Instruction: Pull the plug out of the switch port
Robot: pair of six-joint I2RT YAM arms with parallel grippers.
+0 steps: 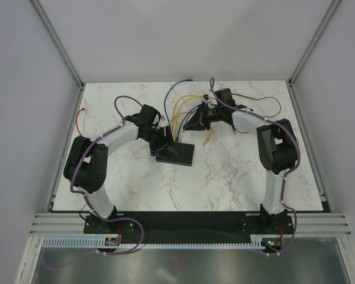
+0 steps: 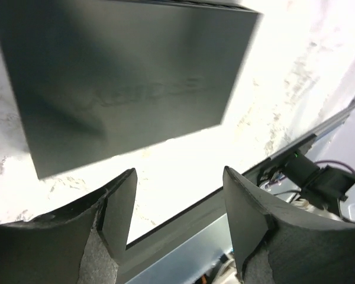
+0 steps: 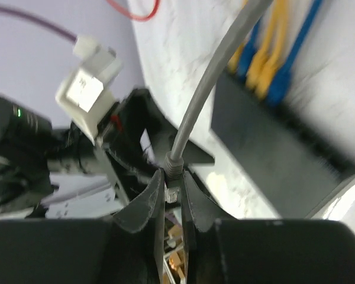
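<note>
- The right gripper (image 3: 173, 182) pinches the plug (image 3: 172, 193) of a grey cable (image 3: 208, 89) between nearly closed fingertips, and the cable arches up and away from the grip.
- The switch (image 3: 272, 139) lies flat on the marble-patterned table (image 1: 225, 171), mid-table between the two arms. Its port row carries yellow plugs (image 3: 261, 59) and blue plugs (image 3: 287, 71). The held plug sits apart from that row, apparently clear of its port.
- The left gripper (image 2: 178, 198) hangs with jaws wide over the switch's plain top, holding nothing. Whether a finger touches the box cannot be told.
- The pull looks all but done. To finish cleanly, the right arm should draw the plug straight back along the port's line. The grip belongs on the plug body rather than the cable, and the path should steer wide of the neighbouring yellow and blue leads.
- With the left jaws not clamped on the box, a snagged latch could drag the switch. A steadying press on it would guard against that.
</note>
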